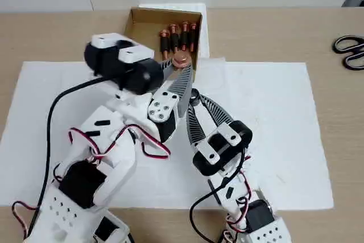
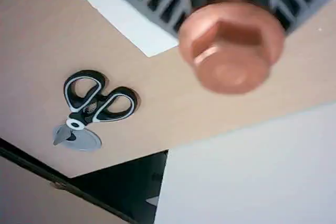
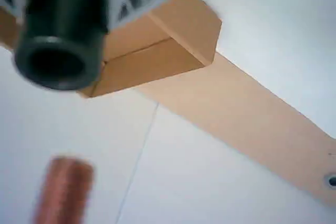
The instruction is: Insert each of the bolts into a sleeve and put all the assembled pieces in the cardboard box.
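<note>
Left gripper (image 1: 180, 65): fingers pinched on a copper bolt (image 2: 231, 45), hex head facing the wrist camera. It is held in the air just beside the near edge of the cardboard box (image 1: 142, 24).

Right gripper (image 1: 194, 97): clamped on a black sleeve (image 3: 58, 56) with its open bore showing. The bolt's threaded shank lies near that bore, apart from it and off its axis.

Box contents: four assembled pieces (image 1: 179, 35), side by side along one wall.

White paper sheet (image 1: 273, 129) under both arms. Scissors (image 2: 94, 106) well apart on the bare table (image 1: 341, 118).

Step in hand (judged): mating the fifth pair, insertion not yet begun.

Next move calls for bringing shank and bore onto one line, then pushing together without loosening either grip. A tilted entry would likely jam at the sleeve mouth.
</note>
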